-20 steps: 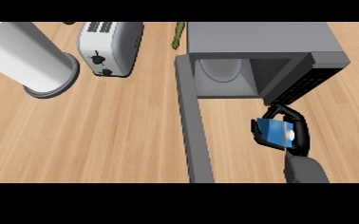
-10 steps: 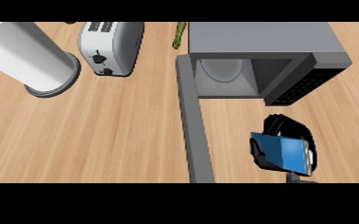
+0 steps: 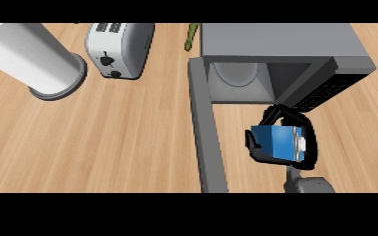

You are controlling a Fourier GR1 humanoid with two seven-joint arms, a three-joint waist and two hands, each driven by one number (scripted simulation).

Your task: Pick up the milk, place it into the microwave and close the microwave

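Rising from its lower spot of half a second ago, the right hand (image 3: 310,147) is carrying the milk (image 3: 277,142) back up and a little leftward, toward the mouth of the microwave; its fingers and thumb are curling round the blue carton and clamping it from opposite edges, so the carton is hanging just in front of the opening, seemingly lifted off the wood and not yet inside; the wooden counter (image 3: 111,140) is spreading under everything, bearing the appliances along its far side; the microwave (image 3: 280,40) is sitting at the far right with its cavity facing the robot; its door (image 3: 201,130) is standing swung fully out on the left side of the opening, which is likely why the hand is coming in from the right, between the door and the control panel (image 3: 328,87); a tall white cylinder (image 3: 33,60) is standing at the far left and a toaster (image 3: 118,47) is sitting beside it, both well apart from the hand's path; the pale turntable plate (image 3: 236,74) is lying on the cavity floor, offering the landing spot; a thin green stalk (image 3: 192,36) is lying behind the microwave's left corner, playing no part; the left hand is showing nowhere; the carton is probably needing to travel forward and leftward through the opening before the fingers are letting go and the door is being pushed shut.
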